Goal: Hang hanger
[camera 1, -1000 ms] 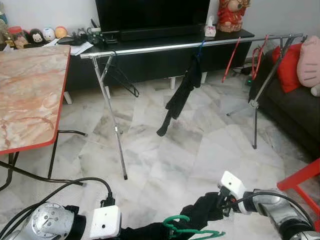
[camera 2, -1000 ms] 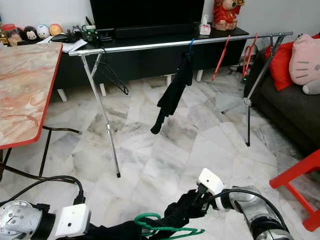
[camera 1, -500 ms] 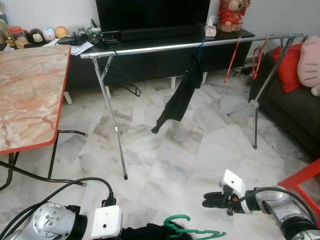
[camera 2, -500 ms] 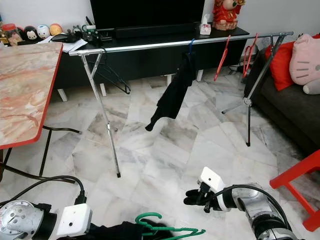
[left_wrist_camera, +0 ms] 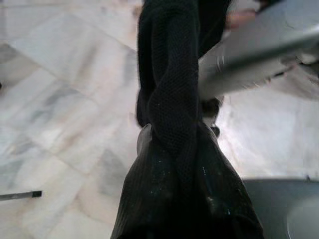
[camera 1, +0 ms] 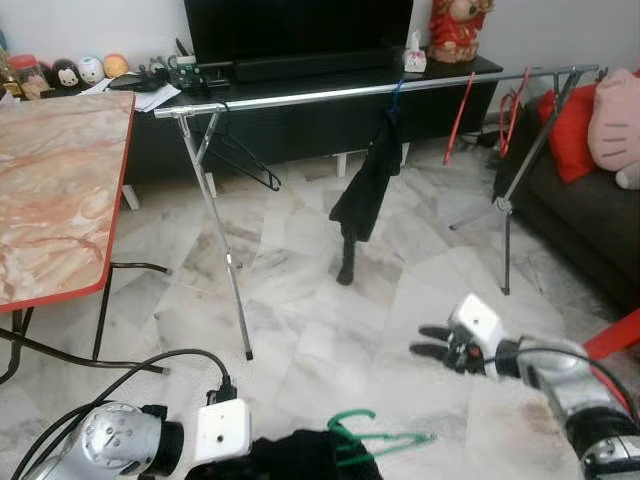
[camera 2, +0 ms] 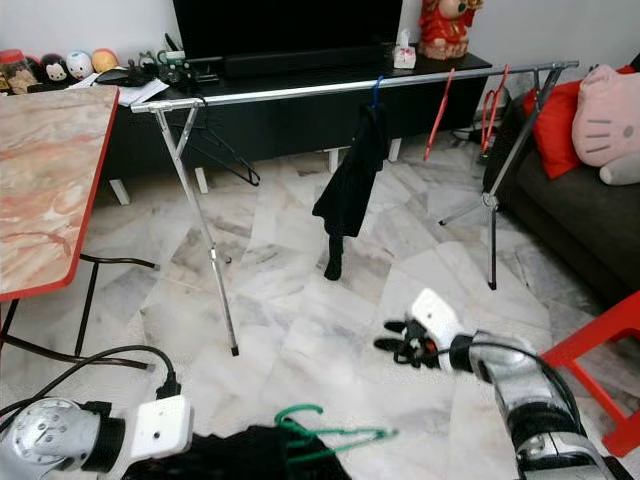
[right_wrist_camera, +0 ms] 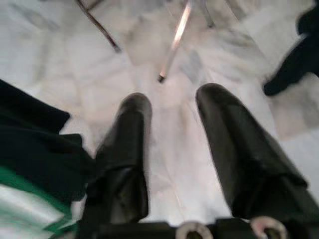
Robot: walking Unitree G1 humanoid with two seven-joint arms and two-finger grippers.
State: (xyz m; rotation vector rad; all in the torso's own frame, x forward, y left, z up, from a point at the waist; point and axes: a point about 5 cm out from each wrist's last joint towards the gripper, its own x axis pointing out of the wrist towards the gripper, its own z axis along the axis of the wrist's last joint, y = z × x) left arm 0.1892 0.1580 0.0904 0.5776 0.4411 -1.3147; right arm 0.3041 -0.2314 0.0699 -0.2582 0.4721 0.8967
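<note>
the hanging is not done yet: the green hanger [camera 1: 372,444] with its black garment [camera 1: 300,458] is low in front of the robot, well apart from the clothes rail [camera 1: 380,88] that runs across the room in front of the tv cabinet [camera 1: 300,115]. the left gripper [left_wrist_camera: 172,144] is clamped on a thick fold of the black cloth, so the hanger is carried by the garment and not by its own frame, as far as can be seen. the right gripper [right_wrist_camera: 172,149] is held out over the marble floor [camera 1: 300,300] with its fingers apart and nothing between them, just beside the garment. what is left, by my judgement, is to lift the hanger up to the rail and get its hook over the bar. the hanger is a thin green one, lying tilted almost flat, with the curved hook pointing up and towards the rail and the cloth bunched at one end. a dark garment [camera 1: 365,190] and a few bare hangers are on the rail already.
</note>
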